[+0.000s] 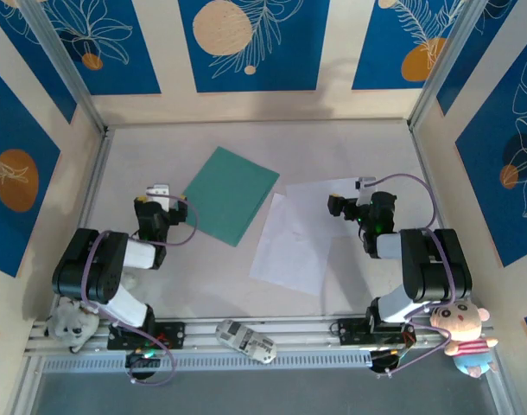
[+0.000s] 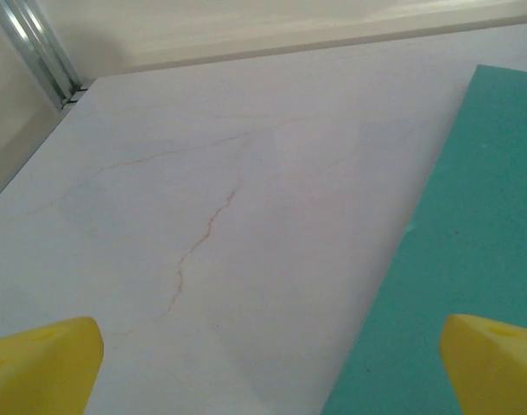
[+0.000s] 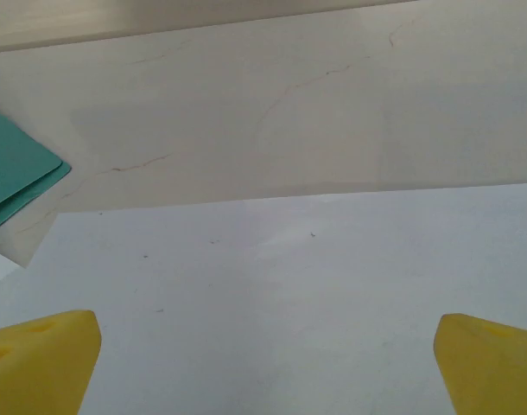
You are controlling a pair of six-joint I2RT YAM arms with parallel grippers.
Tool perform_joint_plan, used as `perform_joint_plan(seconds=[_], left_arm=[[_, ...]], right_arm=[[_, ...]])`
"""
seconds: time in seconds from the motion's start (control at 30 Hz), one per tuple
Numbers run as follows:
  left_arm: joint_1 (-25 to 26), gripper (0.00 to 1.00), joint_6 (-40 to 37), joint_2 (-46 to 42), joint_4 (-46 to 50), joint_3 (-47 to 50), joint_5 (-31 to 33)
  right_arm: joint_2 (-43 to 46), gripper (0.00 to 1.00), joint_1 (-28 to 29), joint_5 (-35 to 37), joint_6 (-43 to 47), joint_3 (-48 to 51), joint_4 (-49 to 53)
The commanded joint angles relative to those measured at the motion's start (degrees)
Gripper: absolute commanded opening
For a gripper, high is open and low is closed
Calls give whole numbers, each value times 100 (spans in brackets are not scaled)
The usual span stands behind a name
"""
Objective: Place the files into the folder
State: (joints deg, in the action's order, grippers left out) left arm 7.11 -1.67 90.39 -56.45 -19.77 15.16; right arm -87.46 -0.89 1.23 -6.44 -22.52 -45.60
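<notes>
Opening stage of a filing task, top external view with both wrist views. The flat teal-green rectangular card folder (image 1: 231, 194) lies turned at an angle in the upper middle of the frame on the pale, faintly veined worktop (image 1: 142, 147). It appears closed: the right wrist view shows two stacked teal edges at its left border. The plain white thin paper files (image 1: 302, 233) lie loose to the right of centre as at least two overlapping sheets, their upper left corner just beside or touching the folder's right corner; which of the two cannot be told. No sheet is seen in the folder, and its inside is hidden under the upper cover. The left pincer (image 2: 268, 363) hangs with its yellow tips spread wide and empty, bare worktop at its left tip and the folder's edge at its right. The right pincer (image 3: 268, 359) is likewise wide and empty, low over the white sheets. Judged from this layout, no step is yet done. The next move probably calls for the left arm to catch the free edge of the upper cover and swing it open. The thin sheets must then be lifted or slid without creasing.
</notes>
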Motion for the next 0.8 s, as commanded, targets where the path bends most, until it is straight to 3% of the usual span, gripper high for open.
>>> perform_joint_plan(seconds=[0.0, 0.57, 0.77], left_arm=[[-74, 100, -28, -63, -5, -43, -96], [-70, 100, -48, -63, -45, -26, -105], [-61, 100, -154, -423, 0, 106, -364]], right_arm=[[14, 99, -17, -75, 104, -162, -12], [44, 99, -30, -87, 90, -131, -47], [636, 99, -181, -118, -118, -238, 632]])
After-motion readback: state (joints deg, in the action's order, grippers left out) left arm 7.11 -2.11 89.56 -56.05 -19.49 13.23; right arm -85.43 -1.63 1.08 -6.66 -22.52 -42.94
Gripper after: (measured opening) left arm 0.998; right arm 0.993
